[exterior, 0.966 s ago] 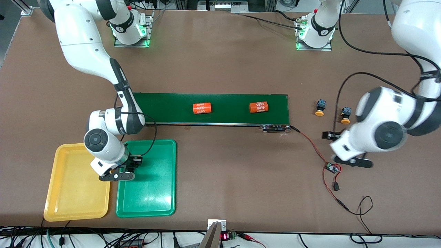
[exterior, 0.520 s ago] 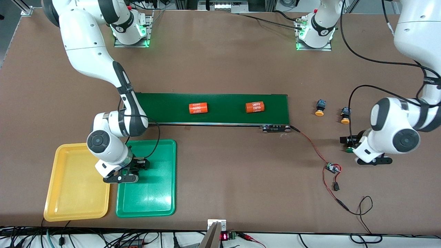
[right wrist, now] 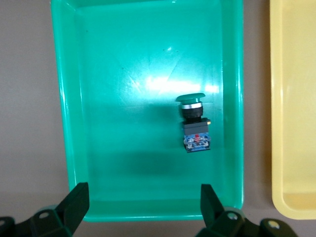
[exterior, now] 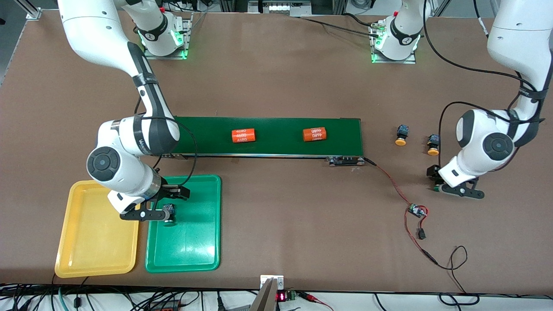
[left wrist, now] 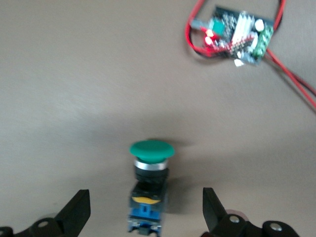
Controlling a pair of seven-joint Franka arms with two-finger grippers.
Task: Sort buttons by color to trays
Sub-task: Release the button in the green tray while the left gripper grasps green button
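Spanning the middle of the table [exterior: 276, 86], a dark-green conveyor belt [exterior: 276, 149] carries two orange cylinders [exterior: 243, 135], well apart from each other.

Two trays lie side by side at the right arm's end, nearer the front camera than the belt: the yellow tray [exterior: 93, 255], bare inside, and the green tray [exterior: 194, 246].

Right gripper [right wrist: 143, 205] hangs over the green tray, jaws spread, holding nothing. Below it a green-capped button [right wrist: 193, 122] lies on its side on the tray floor, close to the wall that faces the yellow tray.

Left gripper [left wrist: 146, 212] sits low over the bare table at the left arm's end, fingers [left wrist: 79, 210] wide apart. A second green-capped button [left wrist: 149, 190] lies on its side between them; neither finger touches it.

Two yellow-capped buttons [exterior: 402, 134] and [exterior: 433, 144] lie on the table between the belt's end and the left arm, near each other, not touching.

A small circuit board [left wrist: 236, 35] with red and black wires lies near the left gripper, nearer the front camera than the belt's end.
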